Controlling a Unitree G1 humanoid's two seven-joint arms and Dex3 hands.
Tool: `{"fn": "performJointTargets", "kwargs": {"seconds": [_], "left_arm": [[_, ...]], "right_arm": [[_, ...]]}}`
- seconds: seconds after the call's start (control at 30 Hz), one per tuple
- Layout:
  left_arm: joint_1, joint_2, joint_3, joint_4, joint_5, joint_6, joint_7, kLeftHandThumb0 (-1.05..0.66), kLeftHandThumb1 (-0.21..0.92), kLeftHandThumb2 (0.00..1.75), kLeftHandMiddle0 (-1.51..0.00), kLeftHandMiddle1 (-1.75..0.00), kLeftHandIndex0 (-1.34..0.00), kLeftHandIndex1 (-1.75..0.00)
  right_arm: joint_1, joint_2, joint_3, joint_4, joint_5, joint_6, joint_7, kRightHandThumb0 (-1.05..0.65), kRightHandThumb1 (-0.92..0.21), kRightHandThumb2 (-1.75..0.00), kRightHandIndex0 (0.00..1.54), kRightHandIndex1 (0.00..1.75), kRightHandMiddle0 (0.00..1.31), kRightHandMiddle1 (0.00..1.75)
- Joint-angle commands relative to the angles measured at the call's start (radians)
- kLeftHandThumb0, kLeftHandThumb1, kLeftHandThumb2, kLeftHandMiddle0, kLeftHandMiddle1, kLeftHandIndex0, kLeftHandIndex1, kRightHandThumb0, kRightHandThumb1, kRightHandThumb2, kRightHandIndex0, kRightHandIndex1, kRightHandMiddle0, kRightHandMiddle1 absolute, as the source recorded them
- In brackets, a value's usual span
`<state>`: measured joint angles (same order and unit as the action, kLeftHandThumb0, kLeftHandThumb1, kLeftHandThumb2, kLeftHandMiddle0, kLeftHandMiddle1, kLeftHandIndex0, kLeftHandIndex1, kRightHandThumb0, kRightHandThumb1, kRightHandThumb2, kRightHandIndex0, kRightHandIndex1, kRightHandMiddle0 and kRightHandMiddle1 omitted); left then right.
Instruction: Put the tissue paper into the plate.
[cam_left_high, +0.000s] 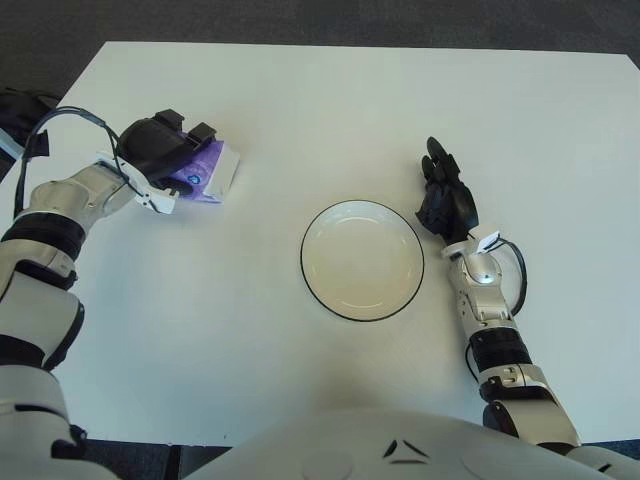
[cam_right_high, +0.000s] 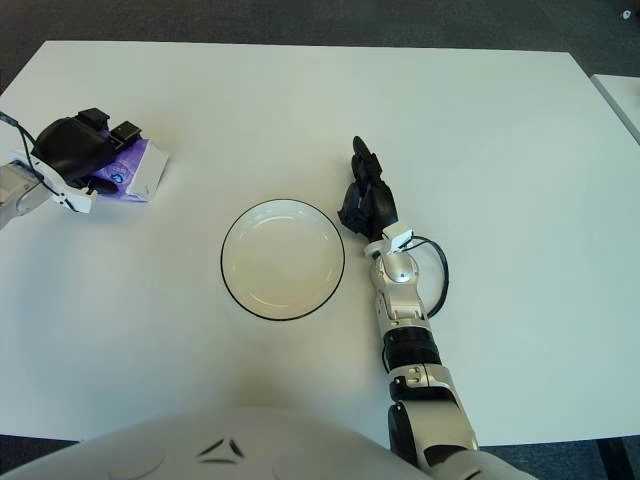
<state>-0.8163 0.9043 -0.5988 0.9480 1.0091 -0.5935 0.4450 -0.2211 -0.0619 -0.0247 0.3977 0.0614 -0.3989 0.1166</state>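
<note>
Plate is sitting empty at table centre, nothing delivered. Right hand is idling just right of the plate, fingers extended, holding nothing. Farther left, left hand is draping over the purple tissue pack, apparently gripping it; lift, carry and release are all pending.

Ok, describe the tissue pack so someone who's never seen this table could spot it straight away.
Start from the white table and find the round, black-rimmed plate near its middle. Look to the plate's left and farther back, where the black left hand lies over the tissue pack. It is a small purple and white packet, the only coloured thing there; the right hand shows right of the plate.
</note>
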Motion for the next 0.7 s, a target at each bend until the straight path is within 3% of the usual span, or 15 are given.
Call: {"fn": "performJointTargets", "kwargs": {"seconds": [0.0, 0.33, 0.67], "left_arm": [[0.009, 0.016, 0.023, -0.027, -0.049, -0.062, -0.070, -0.46, 0.36, 1.26, -1.19, -1.75, -0.58, -1.75], [-0.049, 0.043, 0.161, -0.124, -0.223, -0.178, -0.168, -0.47, 0.34, 1.29, -1.16, -1.75, -0.59, -1.75], [-0.047, -0.011, 0.302, -0.408, -0.290, -0.124, -0.187, -0.45, 0.36, 1.25, -1.13, -1.75, -0.57, -1.75]], "right_arm": [[0.140, 0.009, -0.001, 0.159, -0.007, 0.096, 0.001, -0.82, -0.92, -1.03, 0.09, 0.01, 0.00, 0.16], [0.135, 0.005, -0.002, 0.170, -0.009, 0.098, -0.001, -0.81, -0.92, -1.02, 0.10, 0.01, 0.00, 0.17], [0.129, 0.004, -0.001, 0.172, -0.012, 0.113, -0.004, -0.80, -0.92, -1.02, 0.10, 0.01, 0.00, 0.17]]}}
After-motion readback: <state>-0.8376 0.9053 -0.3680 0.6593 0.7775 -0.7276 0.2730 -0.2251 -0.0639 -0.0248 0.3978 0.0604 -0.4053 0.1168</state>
